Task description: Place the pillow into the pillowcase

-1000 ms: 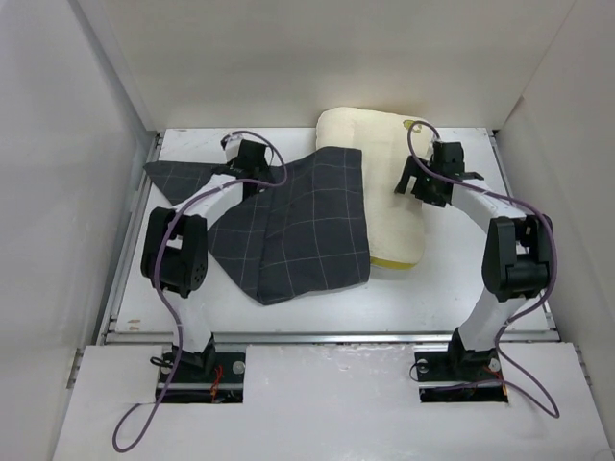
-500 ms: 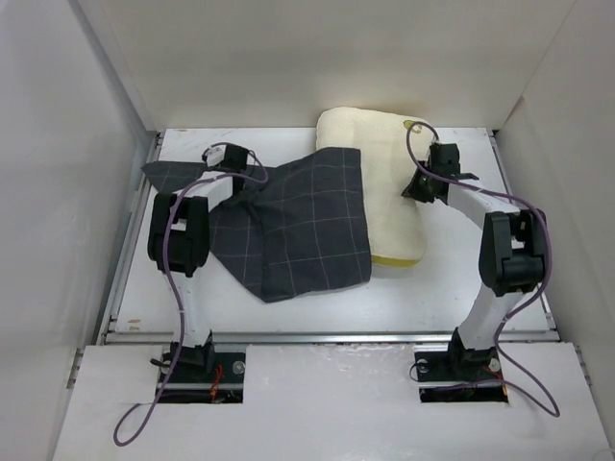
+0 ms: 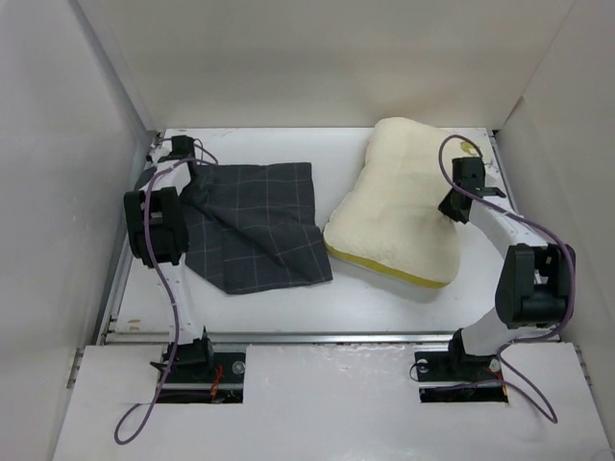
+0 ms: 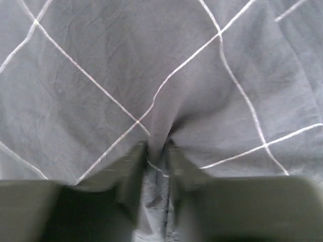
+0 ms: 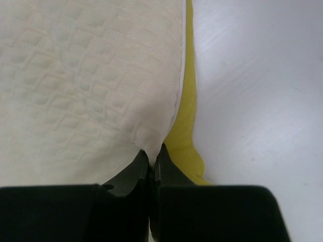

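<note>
Left gripper [image 4: 157, 151]: the two dark fingers [image 4: 130, 174] are squeezed onto a raised ridge of the pillowcase [image 4: 166, 75], with a thin pleat of cloth bunched between them. The fabric is a dark charcoal weave, softly creased, with thin pale grid lines crossing it on the diagonal in the wrist view.

Right gripper [image 5: 151, 159]: the fingers are pretty much shut, pinching the pillow [image 5: 86, 85] right on its edge seam, where the cream top meets the yellow band [image 5: 187, 126]. The cream face has a quilted, embossed pattern of little blocks. The band looks smoother and a much brighter yellow, and it bulges out a bit beside the grip.

From the top, the left arm [image 3: 154, 226] reaches to the far-left corner of the table [image 3: 384, 303], elbow up near the left edge, holding the case by its far-left corner. The right arm [image 3: 528, 274] runs up the right side, its wrist at the pillow's right edge, about at the narrow waist.

The pillow is plump and kind of peanut-shaped. It lies angled on the right half of the table, fully outside the case, band showing along its near edge. The case lies spread and rumpled on the left half, its near-right corner close to the pillow; can't tell if they touch.

Count: one pillow, one pillowcase, two arms, two grippers.
</note>
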`<state>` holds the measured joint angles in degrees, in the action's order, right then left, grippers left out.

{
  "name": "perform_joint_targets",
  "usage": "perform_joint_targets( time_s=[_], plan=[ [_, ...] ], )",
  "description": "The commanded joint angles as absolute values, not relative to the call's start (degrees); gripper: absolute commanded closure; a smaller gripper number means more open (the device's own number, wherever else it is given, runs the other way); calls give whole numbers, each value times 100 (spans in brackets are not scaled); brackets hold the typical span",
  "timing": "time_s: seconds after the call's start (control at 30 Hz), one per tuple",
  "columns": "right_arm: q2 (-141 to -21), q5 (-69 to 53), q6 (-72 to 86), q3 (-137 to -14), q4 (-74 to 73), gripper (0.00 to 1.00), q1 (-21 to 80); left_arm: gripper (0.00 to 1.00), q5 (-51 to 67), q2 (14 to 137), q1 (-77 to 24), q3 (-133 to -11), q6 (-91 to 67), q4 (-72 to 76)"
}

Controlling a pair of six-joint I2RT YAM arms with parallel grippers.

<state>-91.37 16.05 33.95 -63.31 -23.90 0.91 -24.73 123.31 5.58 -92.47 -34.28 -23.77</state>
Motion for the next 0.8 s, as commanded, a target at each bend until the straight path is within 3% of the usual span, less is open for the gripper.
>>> perform_joint_targets(
  time_s=[0.0,0.03,0.07,0.13,0.17,0.23,0.27,0.3,0.5,0.57,0.77],
  plan=[
    [-8456,2514,3456,-6214,-2812,98,9,73,-2918,12375,721,-9940,-3235,-3050],
    [-8351,2157,3228,-6214,-2717,88,9,65,-2822,12271,721,-9940,-3121,-2937],
    [-8254,1936,3008,-6275,-2646,62,9,52,-2726,12156,721,-9940,-2781,-2805],
    [-7973,1575,2620,-6354,-2514,38,9,20,-2672,11735,380,-9793,-2463,-2428],
    [-7867,1408,2558,-6354,-2322,21,148,0,-2672,11603,256,-9791,-2330,-2347],
    [-7516,1345,2252,-6354,-2023,7,342,0,-2462,11226,-112,-9616,-2058,-2276],
    [-7393,1345,2128,-6354,-1865,7,586,0,-2322,11111,-253,-9563,-1987,-2207],
    [-7270,1345,1979,-6302,-1576,0,719,0,-2085,11005,-403,-9484,-1891,-2128],
    [-7013,1187,1679,-6249,-1354,0,976,3,-1943,10538,-1756,-8851,-1934,-2074],
    [-7197,1038,1679,-6311,-1406,0,1028,13,-1837,10538,-2081,-8851,-2065,-2074],
    [-7628,1037,1731,-6434,-1661,0,1099,28,-1827,10968,-3119,-9114,-2232,-2390]
  ],
)
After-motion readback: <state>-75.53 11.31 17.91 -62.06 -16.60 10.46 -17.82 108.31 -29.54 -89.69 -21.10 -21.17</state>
